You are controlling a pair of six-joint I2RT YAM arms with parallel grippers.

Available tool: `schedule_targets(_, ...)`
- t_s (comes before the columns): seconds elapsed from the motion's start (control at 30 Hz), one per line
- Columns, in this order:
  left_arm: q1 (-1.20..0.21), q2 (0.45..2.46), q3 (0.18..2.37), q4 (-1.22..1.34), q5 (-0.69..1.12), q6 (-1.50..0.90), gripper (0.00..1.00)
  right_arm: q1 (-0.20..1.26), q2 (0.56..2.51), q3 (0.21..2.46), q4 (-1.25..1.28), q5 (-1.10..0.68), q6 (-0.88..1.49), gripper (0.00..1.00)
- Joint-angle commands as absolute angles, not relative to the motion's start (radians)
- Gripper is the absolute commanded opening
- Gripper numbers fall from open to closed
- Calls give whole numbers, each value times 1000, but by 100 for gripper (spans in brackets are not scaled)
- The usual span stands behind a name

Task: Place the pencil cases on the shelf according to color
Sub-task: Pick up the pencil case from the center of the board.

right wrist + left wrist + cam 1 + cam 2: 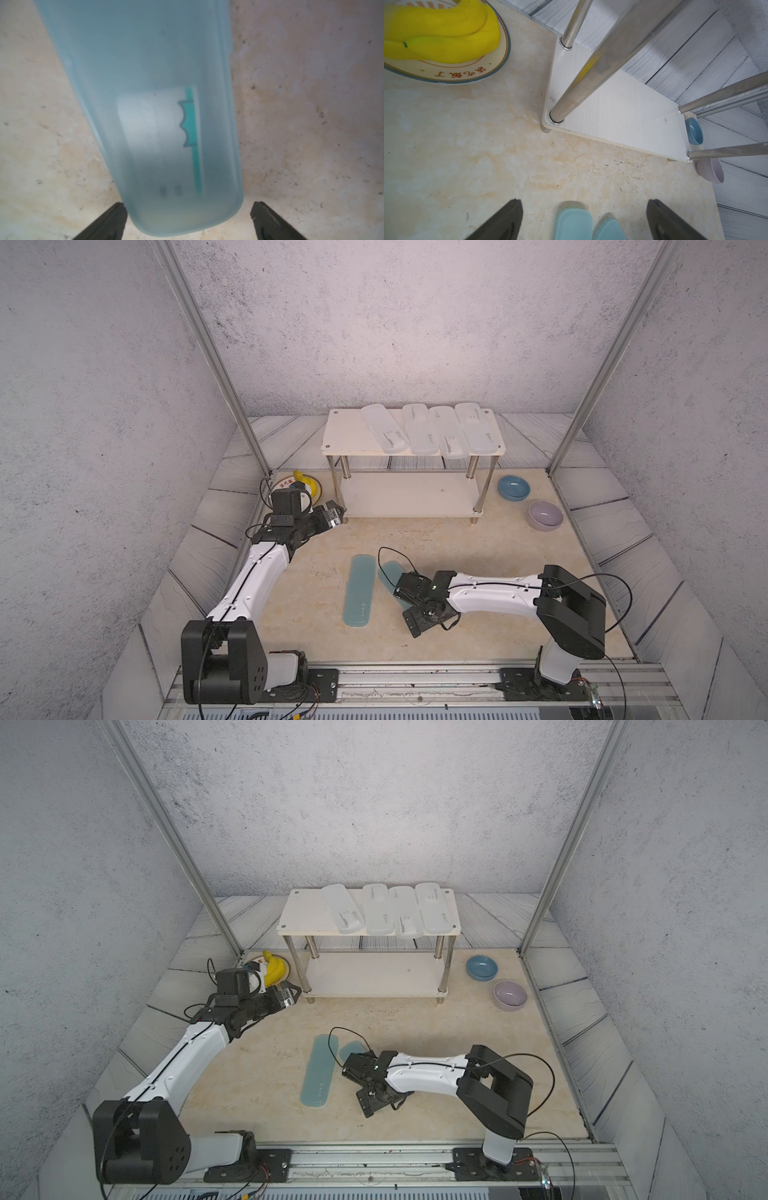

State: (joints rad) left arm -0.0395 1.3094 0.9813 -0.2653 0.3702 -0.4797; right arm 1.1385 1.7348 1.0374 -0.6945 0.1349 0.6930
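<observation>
A beige marbled tabletop [519, 593] is filling the scene, with two white-and-black robot arms reaching in from its near edge. At the back, a low two-tier shelf [472, 466] on shiny metal posts is standing.

Four frosted white pencil cases [419, 429] are lying side by side across its upper board [299, 915], some poking slightly over the front edge. Its lower board [407, 493] is sitting bare. So the white group looks done, and the teal pair is what is left to shelve, most likely on that lower board.

One teal pencil case [360, 590] is lying flat on the table, mid-front. A second teal case [166, 62] is lying just beside it. The right gripper [188, 207] is hanging over its end, jaws spread wide on either side of it and not yet pinching. The close view is blurry, so contact with the plastic cannot be confirmed.

The left gripper [583, 201] is hovering empty near the shelf's front left post, jaws spread apart.

A plate [467, 76] holding yellow bananas [442, 31] is sitting left of the shelf. A blue bowl [514, 487] and a lilac bowl [545, 515] are sitting to its right.
</observation>
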Motion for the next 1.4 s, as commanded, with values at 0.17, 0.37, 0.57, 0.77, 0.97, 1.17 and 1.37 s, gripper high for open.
schedule_targets(0.17, -35, 1292, 970, -272, 367, -450, 99, 1141, 1765, 1021, -637, 152, 611, 97)
schedule_targets(0.37, -34, 1281, 970, -282, 356, -439, 99, 1142, 1778, 1027, -622, 169, 583, 96)
schedule_targets(0.57, -34, 1282, 971, -282, 357, -441, 100, 1142, 1752, 995, -625, 163, 608, 92)
schedule_targets(0.77, -34, 1286, 966, -272, 361, -449, 99, 1141, 1723, 962, -612, 155, 624, 92)
schedule_targets(0.97, -35, 1282, 967, -274, 364, -449, 99, 1143, 1733, 960, -598, 149, 630, 83)
schedule_targets(1.17, -34, 1286, 966, -267, 375, -449, 99, 1143, 1683, 950, -602, 182, 637, 63)
schedule_targets(1.37, -35, 1292, 966, -267, 383, -453, 100, 1142, 1618, 951, -628, 229, 669, 59)
